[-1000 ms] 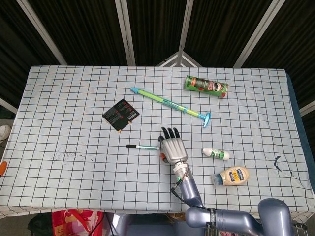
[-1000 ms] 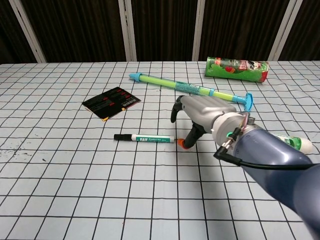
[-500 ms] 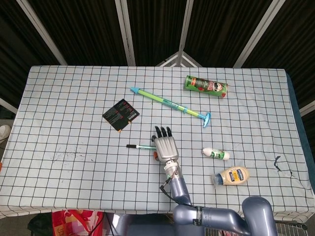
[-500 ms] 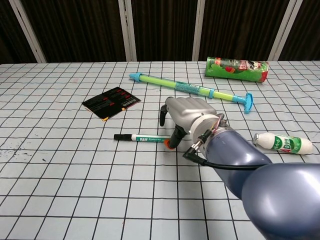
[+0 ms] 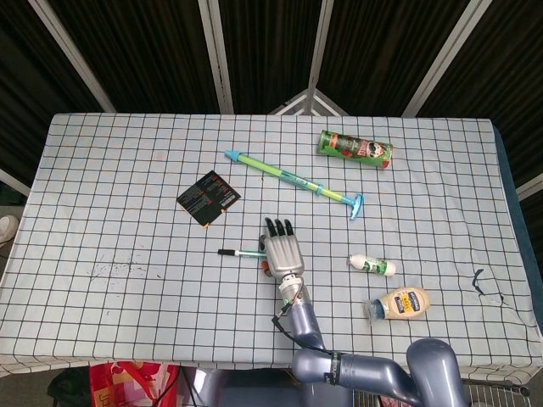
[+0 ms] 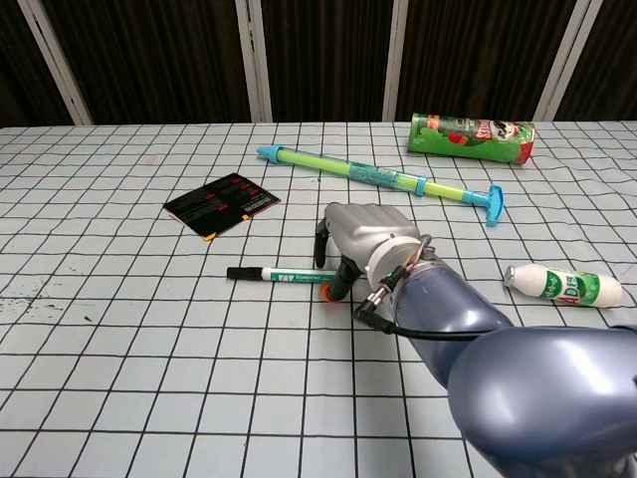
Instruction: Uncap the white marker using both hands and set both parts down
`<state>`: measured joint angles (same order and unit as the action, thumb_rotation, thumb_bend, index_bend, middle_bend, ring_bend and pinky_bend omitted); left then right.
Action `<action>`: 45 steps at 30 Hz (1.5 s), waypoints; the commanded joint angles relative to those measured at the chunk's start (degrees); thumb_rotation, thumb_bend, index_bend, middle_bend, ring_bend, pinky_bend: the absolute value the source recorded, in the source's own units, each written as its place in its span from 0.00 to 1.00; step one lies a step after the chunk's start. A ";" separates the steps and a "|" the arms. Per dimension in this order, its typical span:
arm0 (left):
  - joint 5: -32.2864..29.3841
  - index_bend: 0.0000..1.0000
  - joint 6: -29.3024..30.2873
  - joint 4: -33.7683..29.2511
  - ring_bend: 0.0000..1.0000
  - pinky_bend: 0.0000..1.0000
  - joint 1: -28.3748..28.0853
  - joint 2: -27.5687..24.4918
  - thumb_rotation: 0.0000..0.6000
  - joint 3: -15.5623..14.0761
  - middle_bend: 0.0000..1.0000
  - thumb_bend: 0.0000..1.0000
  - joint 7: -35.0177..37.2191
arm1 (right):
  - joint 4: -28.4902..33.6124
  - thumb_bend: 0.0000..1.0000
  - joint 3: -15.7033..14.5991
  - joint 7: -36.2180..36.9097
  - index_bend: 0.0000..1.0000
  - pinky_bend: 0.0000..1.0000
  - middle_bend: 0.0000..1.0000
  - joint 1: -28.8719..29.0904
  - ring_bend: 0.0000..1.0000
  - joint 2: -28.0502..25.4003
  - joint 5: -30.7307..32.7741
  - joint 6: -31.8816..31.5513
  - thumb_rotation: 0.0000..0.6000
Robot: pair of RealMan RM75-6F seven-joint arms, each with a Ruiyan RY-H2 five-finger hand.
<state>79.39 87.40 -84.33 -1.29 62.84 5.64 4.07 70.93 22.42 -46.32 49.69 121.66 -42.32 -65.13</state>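
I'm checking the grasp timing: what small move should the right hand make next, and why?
Probably close its fingers around the white marker. The right hand arches over the marker's right end, thumb tip beside it on the table, but the marker lies flat and no grip shows. The left hand is not in view.

Overhead head view (low chest view)

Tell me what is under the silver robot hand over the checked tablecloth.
Under the right hand lies one end of the white marker; its black-capped end sticks out beyond the hand. Whether the fingers grip it yet is hidden.
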 commanded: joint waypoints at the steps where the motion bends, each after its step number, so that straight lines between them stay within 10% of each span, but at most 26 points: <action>1: -0.09 0.07 -0.07 -0.18 0.00 0.13 -0.02 0.00 1.00 0.03 0.00 0.48 -0.27 | -0.49 0.35 0.05 0.34 0.50 0.04 0.07 0.25 0.06 0.26 -0.10 0.28 1.00; 45: -0.50 0.07 0.70 -2.48 0.00 0.13 0.18 -0.44 1.00 0.58 0.00 0.48 -3.60 | -3.38 0.40 -0.54 4.02 0.61 0.04 0.07 0.53 0.06 0.08 -0.51 3.33 1.00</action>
<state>78.89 88.11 -86.79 -1.10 62.42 6.22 0.49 67.55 21.89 -42.31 50.23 121.74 -42.82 -61.79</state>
